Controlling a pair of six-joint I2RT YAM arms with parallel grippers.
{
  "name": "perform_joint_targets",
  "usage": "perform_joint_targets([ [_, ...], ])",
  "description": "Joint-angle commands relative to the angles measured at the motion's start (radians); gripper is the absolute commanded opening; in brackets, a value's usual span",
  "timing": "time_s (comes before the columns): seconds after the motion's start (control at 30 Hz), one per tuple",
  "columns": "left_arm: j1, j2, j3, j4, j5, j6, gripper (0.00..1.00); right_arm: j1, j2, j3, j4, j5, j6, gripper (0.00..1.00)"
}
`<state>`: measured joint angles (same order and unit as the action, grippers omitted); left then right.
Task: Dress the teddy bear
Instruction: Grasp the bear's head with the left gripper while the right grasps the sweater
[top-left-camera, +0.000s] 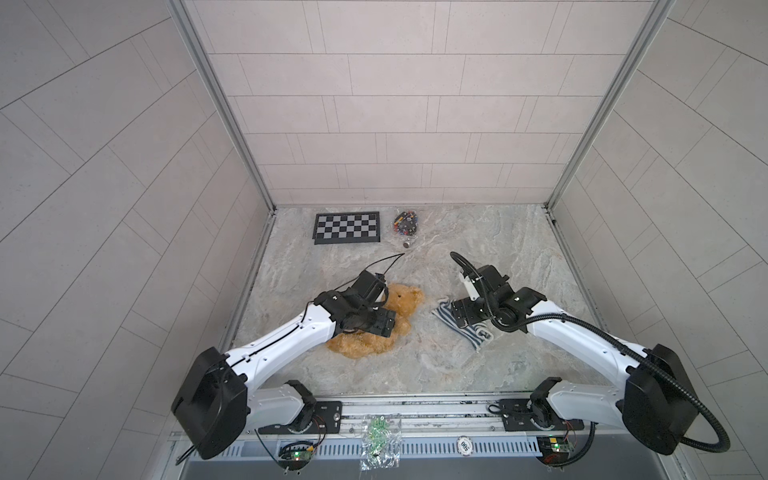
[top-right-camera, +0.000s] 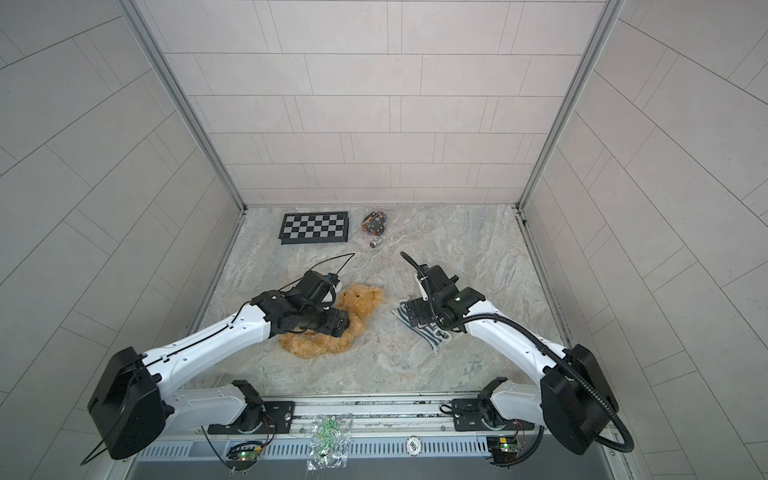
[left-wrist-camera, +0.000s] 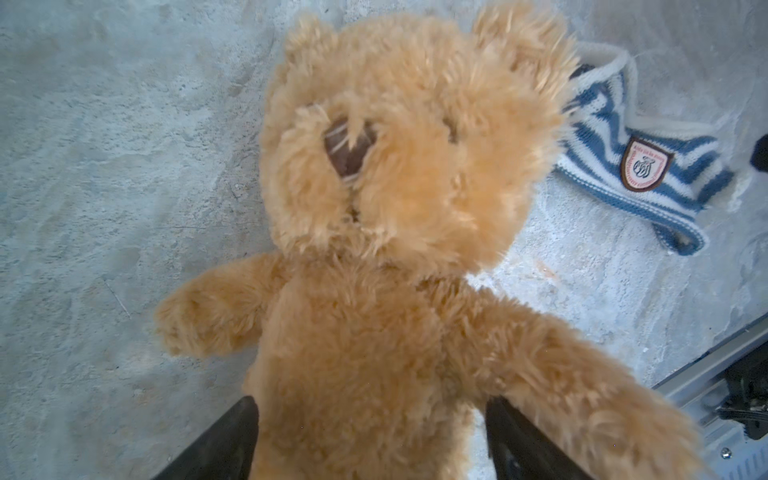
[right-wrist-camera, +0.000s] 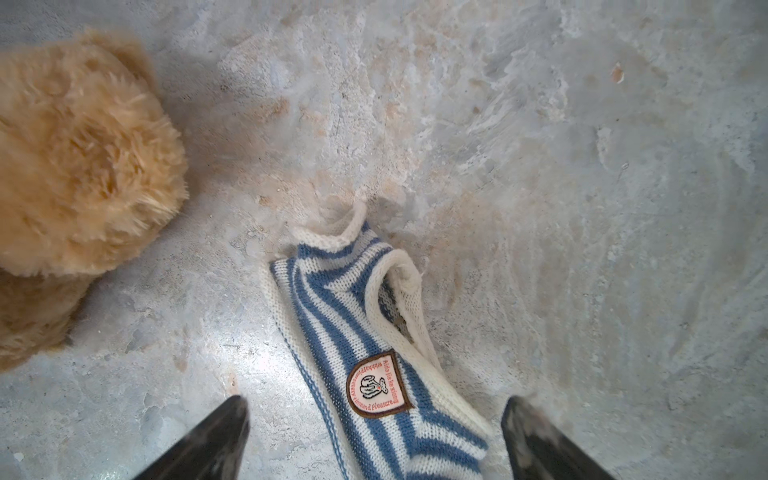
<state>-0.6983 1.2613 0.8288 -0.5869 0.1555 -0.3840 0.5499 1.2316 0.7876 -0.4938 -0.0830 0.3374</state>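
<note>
A striped shirt (right-wrist-camera: 345, 299) lay beside the teddy bear (left-wrist-camera: 374, 332) mid-desk; the left gripper (left-wrist-camera: 370, 411) stood wide open astride the bear's belly, the right gripper (right-wrist-camera: 374, 409) wide open astride the shirt

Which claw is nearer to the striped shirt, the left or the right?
Right. The right claw hangs just over the striped shirt, open jaws on either side. The left claw straddles the body of the teddy bear, apart from the shirt.
</note>
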Motion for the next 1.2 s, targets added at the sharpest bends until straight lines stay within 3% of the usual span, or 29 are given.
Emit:
perform_joint_targets([
  [0.0,-0.009,0.057,0.016,0.002,0.027,0.005,0.86,0.004,0.006,0.023,0.002,0.005,-0.007,0.98],
  [0.27,-0.010,0.133,-0.003,0.063,0.038,-0.020,0.79,0.004,0.032,0.048,-0.005,-0.008,-0.031,0.96],
  [0.43,-0.010,0.121,-0.018,0.088,0.044,-0.024,0.61,0.008,0.070,0.055,-0.005,-0.047,-0.007,0.94],
  [0.6,-0.010,0.075,-0.038,0.119,0.053,-0.022,0.34,0.029,0.101,0.056,-0.023,-0.045,0.009,0.92],
  [0.77,-0.010,0.042,-0.039,0.112,0.029,0.001,0.14,0.067,0.124,0.057,-0.039,-0.029,0.024,0.83],
  [1.17,-0.002,-0.111,0.010,0.010,-0.184,0.082,0.13,0.123,0.269,0.150,-0.105,-0.003,0.025,0.61],
])
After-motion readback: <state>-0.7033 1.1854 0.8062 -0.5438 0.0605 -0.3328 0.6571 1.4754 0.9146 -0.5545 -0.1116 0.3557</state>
